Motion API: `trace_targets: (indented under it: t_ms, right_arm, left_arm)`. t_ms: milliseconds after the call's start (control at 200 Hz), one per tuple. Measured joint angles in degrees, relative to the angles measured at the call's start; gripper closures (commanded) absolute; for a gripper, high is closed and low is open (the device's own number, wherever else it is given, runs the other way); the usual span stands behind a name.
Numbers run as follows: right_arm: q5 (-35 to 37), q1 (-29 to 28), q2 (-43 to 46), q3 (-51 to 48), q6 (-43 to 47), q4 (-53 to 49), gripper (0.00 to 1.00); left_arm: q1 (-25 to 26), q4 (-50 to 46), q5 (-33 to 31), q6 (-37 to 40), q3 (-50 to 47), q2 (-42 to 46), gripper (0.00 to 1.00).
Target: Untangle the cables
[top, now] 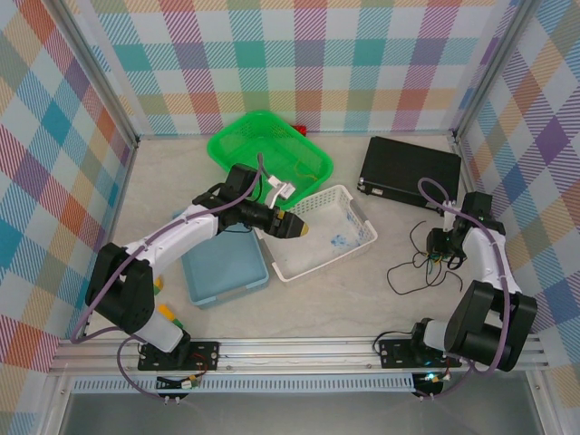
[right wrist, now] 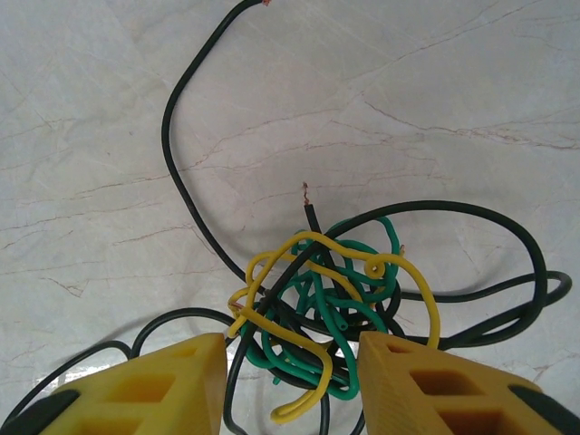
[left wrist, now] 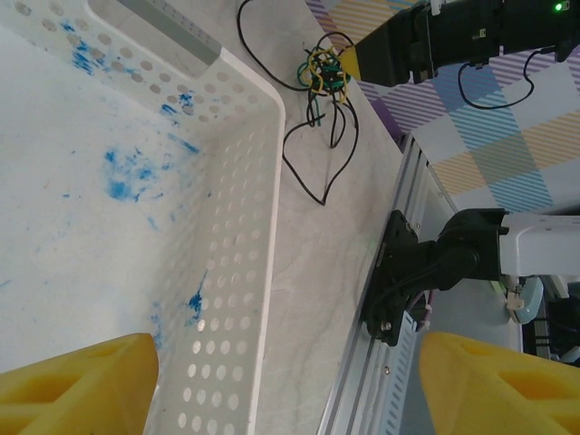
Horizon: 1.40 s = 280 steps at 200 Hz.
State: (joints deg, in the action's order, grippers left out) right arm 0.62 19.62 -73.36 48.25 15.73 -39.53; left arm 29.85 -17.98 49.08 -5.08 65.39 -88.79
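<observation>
Cables (top: pixel 424 263) are found on the right part of the table (top: pixel 344 299), near the right arm, well apart from the white perforated basket (top: pixel 352 210) at the middle. In the right wrist view they (right wrist: pixel 317 308) are seen as one small knot of yellow, green and black wire lying on the marbled surface, with long black loops spread outward from it and one black end, bare copper at its tip, pointed away from the knot. The right pincer (top: pixel 439 246) is lowered over this knot; its yellow fingers (right wrist: pixel 181 385) are set partway apart on either side of the tangle, and wires reach both inner faces, but whether the knot is actually squeezed cannot be told. The left pincer (top: pixel 294 227) is held above the left back part of the white basket, its jaws spread wide with nothing between them. From the left wrist view the left pincer (left wrist: pixel 290 385) is seen with the basket's perforated wall (left wrist: pixel 258 181) and a strip of bare table between its fingers, blue smears are visible on the basket floor, and the cables (left wrist: pixel 322 72) are seen beyond the basket, just beside the right arm's pincer. A green basket (top: pixel 237 138) is placed behind the left arm, a blue tray (top: pixel 227 272) beneath it, and a black box (top: pixel 410 168) at the far right.
</observation>
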Motion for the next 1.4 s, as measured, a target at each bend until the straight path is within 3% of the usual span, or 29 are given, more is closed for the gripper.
trace_targets:
  t_ms: [270,575,875,1070,1225,1400]
  right_arm:
    - [0.2,-1.0,-3.2,-0.6,0.0,1.3,0.60]
    - [3.1,-4.3,-3.2,-0.9,1.3,3.8,1.00]
    - [4.0,-5.8,6.6,0.0,0.1,1.7,1.00]
    - [0.4,-5.8,13.7,4.8,-2.8,-0.3,1.00]
    - [-5.7,-5.8,17.9,6.7,-4.5,-1.0,1.00]
    - [-16.4,-5.8,20.7,7.0,-5.6,-2.6,1.00]
  left_arm:
    - [0.0,0.4,0.0,0.0,0.0,-0.6,0.25]
    - [0.0,0.4,-0.1,0.0,0.0,-0.7,0.26]
    - [0.0,0.4,-0.3,-0.3,0.0,-0.9,0.27]
    - [0.3,3.5,-2.1,-2.4,0.1,-0.9,0.21]
    - [2.1,11.3,-4.4,-2.9,0.0,-0.8,0.20]
    - [6.5,28.3,-4.7,-1.3,0.0,-1.2,0.22]
